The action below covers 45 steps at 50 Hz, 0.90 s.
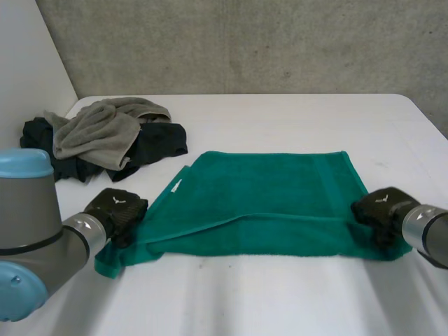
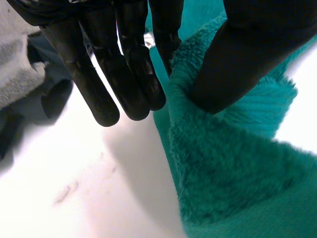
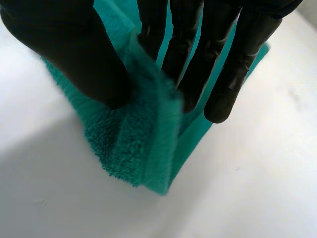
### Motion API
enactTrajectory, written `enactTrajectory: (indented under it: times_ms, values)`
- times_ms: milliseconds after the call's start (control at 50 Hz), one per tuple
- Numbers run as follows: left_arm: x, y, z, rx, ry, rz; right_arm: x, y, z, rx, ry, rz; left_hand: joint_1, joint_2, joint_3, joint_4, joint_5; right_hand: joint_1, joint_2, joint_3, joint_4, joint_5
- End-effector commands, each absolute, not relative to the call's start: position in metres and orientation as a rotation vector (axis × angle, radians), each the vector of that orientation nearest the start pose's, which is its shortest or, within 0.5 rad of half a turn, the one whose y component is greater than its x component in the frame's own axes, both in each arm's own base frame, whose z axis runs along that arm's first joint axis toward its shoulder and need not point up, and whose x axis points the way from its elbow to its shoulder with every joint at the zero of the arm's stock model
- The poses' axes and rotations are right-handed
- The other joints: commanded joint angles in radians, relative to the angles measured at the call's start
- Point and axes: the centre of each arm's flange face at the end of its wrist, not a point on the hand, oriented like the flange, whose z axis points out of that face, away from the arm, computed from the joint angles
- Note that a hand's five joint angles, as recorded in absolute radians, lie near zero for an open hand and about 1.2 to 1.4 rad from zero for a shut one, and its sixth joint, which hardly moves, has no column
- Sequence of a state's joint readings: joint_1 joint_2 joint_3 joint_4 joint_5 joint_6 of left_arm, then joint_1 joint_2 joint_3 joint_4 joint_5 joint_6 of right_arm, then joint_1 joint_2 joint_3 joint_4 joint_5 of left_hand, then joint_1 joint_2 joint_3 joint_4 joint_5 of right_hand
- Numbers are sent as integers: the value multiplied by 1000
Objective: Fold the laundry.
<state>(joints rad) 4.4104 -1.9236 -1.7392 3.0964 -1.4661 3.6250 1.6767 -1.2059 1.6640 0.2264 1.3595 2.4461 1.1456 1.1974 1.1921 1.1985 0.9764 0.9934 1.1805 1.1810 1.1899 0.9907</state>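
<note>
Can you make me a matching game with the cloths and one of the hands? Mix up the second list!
Things:
1 towel
2 grey cloth
3 dark clothes
4 right hand

Places and states:
a lying on the dark clothes
b pinching the towel's right end
c green, spread out
d under the grey cloth

Pairs: 1c, 2a, 3d, 4b

The left arm (image 1: 35, 238) and the right arm (image 1: 430, 234) both lie low. The left hand (image 1: 117, 211) keeps its fingers (image 2: 133, 74) straight, and its thumb (image 2: 237, 59) pinches the green towel (image 1: 273, 196) against the nearest finger. The right hand (image 1: 381, 208) nips the same cloth between its thumb (image 3: 74, 54) and straight fingers (image 3: 223, 64).
</note>
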Motion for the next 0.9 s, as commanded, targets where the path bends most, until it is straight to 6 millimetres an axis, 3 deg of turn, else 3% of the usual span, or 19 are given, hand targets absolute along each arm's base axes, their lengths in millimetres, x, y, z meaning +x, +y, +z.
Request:
enactTrajectory:
  times_ms: [20, 40, 60, 80, 120, 160, 240, 300, 380, 420, 520, 560, 640, 720, 760, 800, 840, 880, 900]
  values:
    - [-220, -226, 229, 1106, 2402, -1700, 180, -269, 255, -1282, 2393, -1826, 251, 199, 204, 198, 245, 403, 216, 215, 206, 231]
    - [-219, -224, 242, 1096, 2366, -1750, 180, -263, 283, -1290, 2329, -1931, 251, 199, 204, 198, 245, 403, 216, 215, 206, 231]
    - [-219, -222, 256, 1078, 2329, -1803, 180, -261, 296, -1292, 2295, -1983, 251, 199, 204, 198, 245, 403, 216, 215, 206, 231]
    - [-217, -219, 282, 1041, 2248, -1914, 180, -259, 308, -1291, 2270, -2024, 251, 199, 204, 198, 245, 403, 216, 215, 206, 231]
    - [-215, -213, 309, 1006, 2154, -2027, 180, -252, 338, -1291, 2202, -2111, 251, 199, 204, 198, 245, 403, 216, 215, 206, 231]
    - [-213, -206, 341, 959, 2037, -2152, 180, -247, 353, -1292, 2180, -2135, 251, 199, 204, 198, 245, 403, 216, 215, 206, 231]
    - [-212, -200, 371, 903, 1942, -2269, 181, -237, 376, -1306, 2143, -2145, 251, 199, 204, 198, 245, 403, 216, 215, 206, 231]
    - [-212, -201, 374, 900, 1936, -2279, 182, -234, 385, -1315, 2118, -2167, 251, 199, 204, 198, 245, 403, 216, 215, 206, 231]
    - [-217, -215, 358, 923, 1999, -2223, 182, -242, 377, -1328, 2144, -2131, 251, 199, 204, 198, 245, 403, 216, 215, 206, 231]
    - [-221, -230, 341, 946, 2065, -2158, 183, -250, 365, -1344, 2179, -2072, 251, 199, 204, 198, 245, 403, 216, 215, 206, 231]
    - [-237, -262, 301, 1009, 2188, -2030, 187, -290, 308, -1423, 2319, -1811, 251, 199, 204, 198, 245, 403, 216, 215, 206, 231]
    - [-247, -278, 281, 1036, 2225, -1983, 187, -298, 296, -1423, 2353, -1770, 251, 199, 204, 198, 245, 403, 216, 215, 206, 231]
    - [-258, -312, 259, 1014, 2217, -1977, 191, -324, 278, -1396, 2388, -1821, 251, 199, 204, 198, 245, 403, 216, 215, 206, 231]
    - [-271, -346, 255, 966, 2108, -2068, 205, -354, 264, -1341, 2365, -1987, 251, 199, 204, 198, 245, 403, 216, 215, 206, 231]
    - [-278, -359, 261, 941, 2027, -2139, 218, -370, 274, -1267, 2265, -2187, 251, 199, 204, 198, 245, 403, 216, 215, 206, 231]
    - [-288, -376, 281, 903, 1865, -2280, 223, -383, 289, -1189, 2163, -2355, 251, 199, 204, 198, 245, 403, 216, 215, 206, 231]
    - [-294, -385, 299, 858, 1736, -2381, 229, -402, 315, -1040, 1949, -2614, 251, 199, 204, 198, 245, 403, 216, 215, 206, 231]
    - [-298, -394, 335, 764, 1509, -2550, 231, -411, 338, -928, 1773, -2775, 251, 199, 204, 198, 245, 403, 216, 215, 206, 231]
    - [-300, -395, 347, 734, 1433, -2602, 232, -417, 361, -820, 1585, -2911, 251, 199, 204, 198, 245, 403, 216, 215, 206, 231]
